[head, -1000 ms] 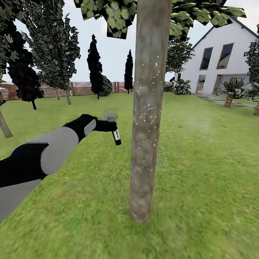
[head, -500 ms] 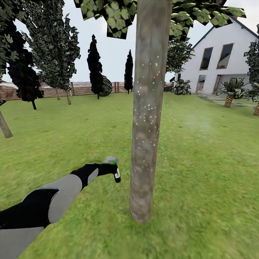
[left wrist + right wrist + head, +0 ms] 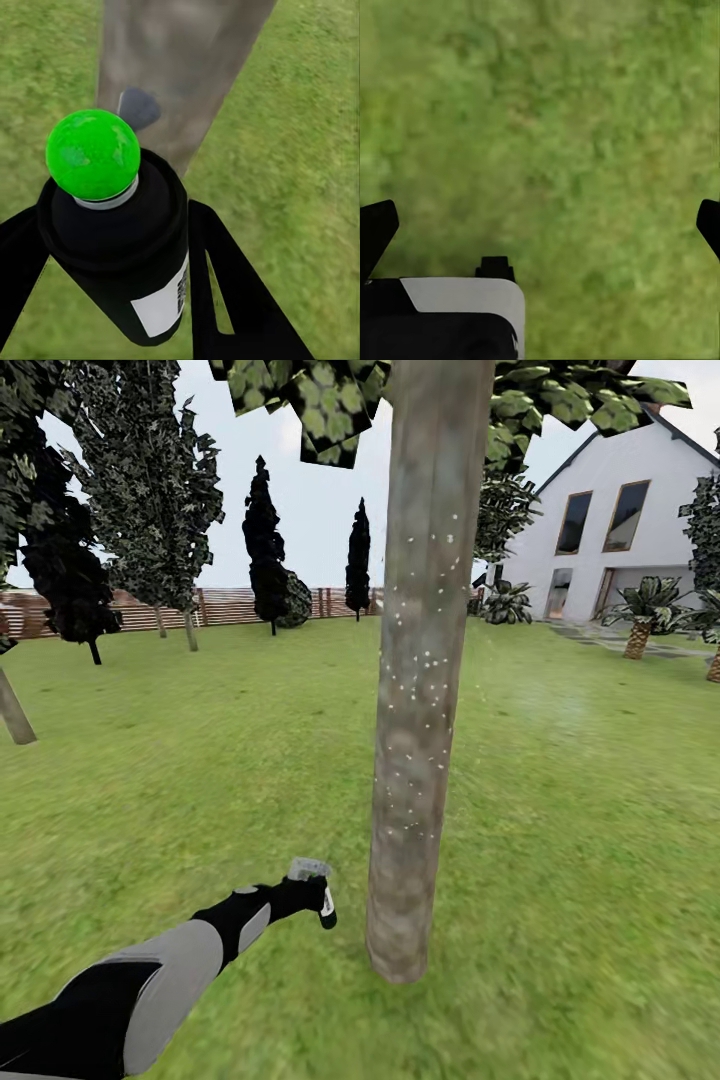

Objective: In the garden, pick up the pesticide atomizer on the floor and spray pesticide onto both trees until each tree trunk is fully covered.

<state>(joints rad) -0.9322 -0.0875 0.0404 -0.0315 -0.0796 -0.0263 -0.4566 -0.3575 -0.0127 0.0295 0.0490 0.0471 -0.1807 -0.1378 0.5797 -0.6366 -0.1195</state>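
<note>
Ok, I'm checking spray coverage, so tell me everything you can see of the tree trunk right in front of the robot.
The tree trunk is a straight, branchless, mottled grey-brown column, rising upright from the lawn into green leaves. Tiny white specks dot its upper and middle stretch; the part near the ground looks bare. The left gripper holds the spray bottle low beside its base, apart from the bark.

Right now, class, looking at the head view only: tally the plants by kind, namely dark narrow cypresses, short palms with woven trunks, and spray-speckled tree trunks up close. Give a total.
Dark narrow cypresses: 2
Short palms: 2
Speckled tree trunk: 1
Total: 5
</note>
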